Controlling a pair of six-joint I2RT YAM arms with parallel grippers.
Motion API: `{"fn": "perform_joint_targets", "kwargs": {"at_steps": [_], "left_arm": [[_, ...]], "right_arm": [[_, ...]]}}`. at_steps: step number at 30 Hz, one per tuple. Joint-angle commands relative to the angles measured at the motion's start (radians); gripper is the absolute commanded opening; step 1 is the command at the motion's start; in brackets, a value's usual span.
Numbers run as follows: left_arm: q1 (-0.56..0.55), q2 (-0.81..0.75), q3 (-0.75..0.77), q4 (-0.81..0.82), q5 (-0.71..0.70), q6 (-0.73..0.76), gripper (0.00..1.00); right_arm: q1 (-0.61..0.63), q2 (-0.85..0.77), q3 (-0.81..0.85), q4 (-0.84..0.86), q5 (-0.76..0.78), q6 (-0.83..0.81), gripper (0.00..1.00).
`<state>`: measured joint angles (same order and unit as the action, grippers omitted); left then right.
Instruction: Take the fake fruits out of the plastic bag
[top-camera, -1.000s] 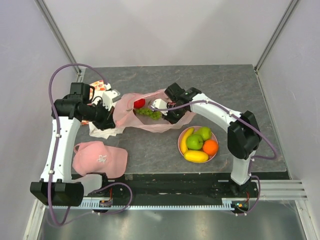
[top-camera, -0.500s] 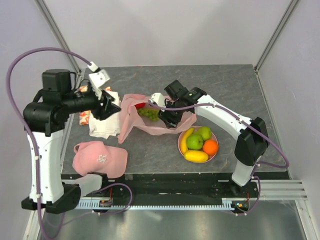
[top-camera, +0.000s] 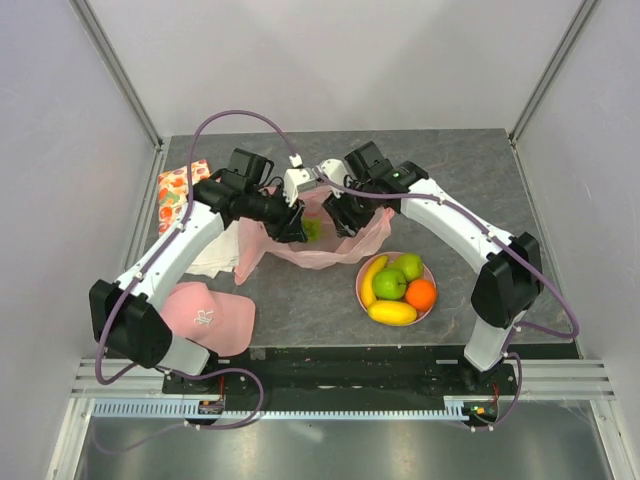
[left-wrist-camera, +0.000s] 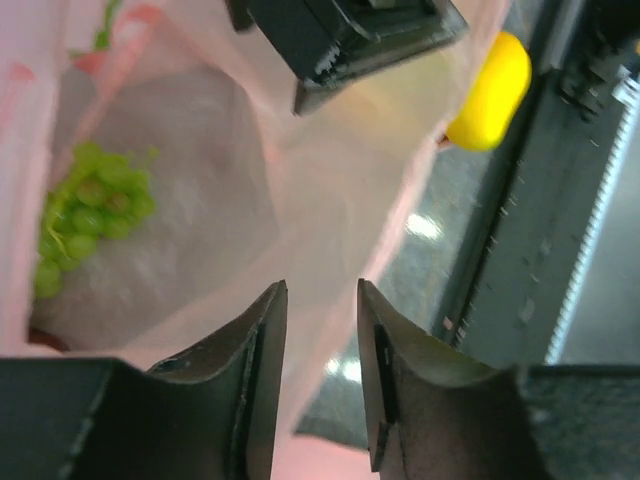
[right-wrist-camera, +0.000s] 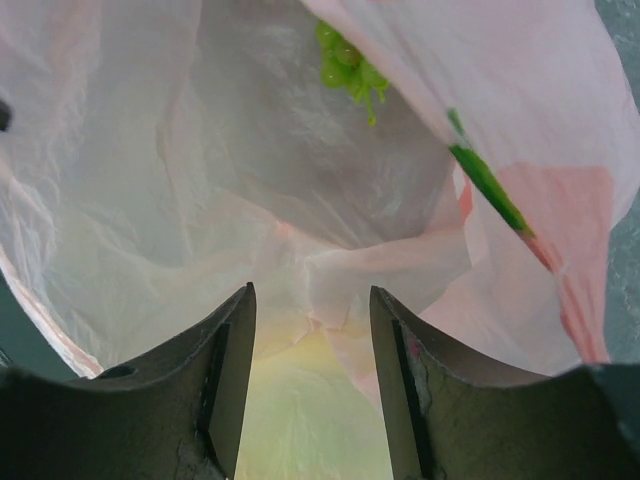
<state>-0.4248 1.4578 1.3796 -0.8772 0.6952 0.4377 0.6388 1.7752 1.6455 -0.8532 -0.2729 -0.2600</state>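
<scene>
Seen from above, my left fingers (top-camera: 296, 228) and my right fingers (top-camera: 342, 218) faced each other across the open mouth of the pale-pink plastic bag (top-camera: 320, 252). The bag lay crumpled on the grey counter (top-camera: 450, 180). A bunch of green grapes (top-camera: 312, 229) sat inside it, between the two sets of fingers. Nearer my bases than the right fingers, a pink plate (top-camera: 430, 308) held a banana (top-camera: 372, 280), two green apples (top-camera: 390, 284), an orange (top-camera: 421, 294) and a mango (top-camera: 392, 313), all outside the bag. Out beyond my left fingers' side lay a white cloth (top-camera: 215, 255), a pink cap (top-camera: 205, 315) and a fruit-printed cloth (top-camera: 178, 192). From this height I could not judge either gap.

Through the left wrist camera, my left fingers (left-wrist-camera: 272, 310) stood a narrow way apart with nothing solid between them. The bag's film showed past the gap, and I could not tell whether the tips touched it. The grapes (left-wrist-camera: 85, 210) lay ahead and to the left, inside the bag. The black end of my right arm (left-wrist-camera: 350, 40) hung over the far rim. A yellow fruit (left-wrist-camera: 492, 88) sat ahead to the right, outside the film.

Through the right wrist camera, my right fingers (right-wrist-camera: 238, 335) were parted wider and pointed into the bag's pale interior. A fold of film crossed just ahead of the tips; contact was unclear. The grapes (right-wrist-camera: 350, 62) lay far ahead, slightly right.
</scene>
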Motion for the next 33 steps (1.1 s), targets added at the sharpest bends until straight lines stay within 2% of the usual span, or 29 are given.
{"fn": "perform_joint_targets", "kwargs": {"at_steps": [1, 6, 10, 13, 16, 19, 20, 23, 30, 33], "left_arm": [[-0.022, 0.009, -0.050, 0.300, -0.114, -0.058, 0.39], [-0.037, 0.116, -0.087, 0.420, -0.327, 0.053, 0.37], [-0.037, 0.199, -0.053, 0.452, -0.424, 0.206, 0.34], [-0.037, 0.243, -0.047, 0.516, -0.515, 0.237, 0.34], [-0.034, 0.312, 0.024, 0.514, -0.640, 0.217, 0.36], [-0.019, 0.366, 0.056, 0.509, -0.753, 0.153, 0.51], [-0.005, 0.375, 0.076, 0.504, -0.764, 0.129, 0.60], [0.012, 0.421, 0.119, 0.478, -0.787, 0.041, 0.66], [0.020, 0.504, 0.165, 0.446, -0.878, -0.100, 0.73], [0.027, 0.591, 0.245, 0.324, -0.899, -0.138, 0.73]], "right_arm": [[-0.068, -0.011, -0.013, 0.031, -0.037, 0.108, 0.56], [-0.113, 0.001, -0.047, 0.032, -0.083, 0.143, 0.56], [-0.119, 0.004, -0.061, 0.037, -0.106, 0.159, 0.56], [-0.123, 0.009, -0.065, 0.037, -0.114, 0.165, 0.56], [-0.123, 0.009, -0.078, 0.037, -0.118, 0.165, 0.56], [-0.123, 0.003, -0.096, 0.036, -0.120, 0.162, 0.56], [-0.123, 0.001, -0.101, 0.037, -0.130, 0.162, 0.56], [-0.123, -0.006, -0.122, 0.042, -0.146, 0.162, 0.56], [-0.125, -0.007, -0.139, 0.043, -0.181, 0.159, 0.56], [-0.123, 0.000, -0.141, 0.042, -0.193, 0.159, 0.56]]}}
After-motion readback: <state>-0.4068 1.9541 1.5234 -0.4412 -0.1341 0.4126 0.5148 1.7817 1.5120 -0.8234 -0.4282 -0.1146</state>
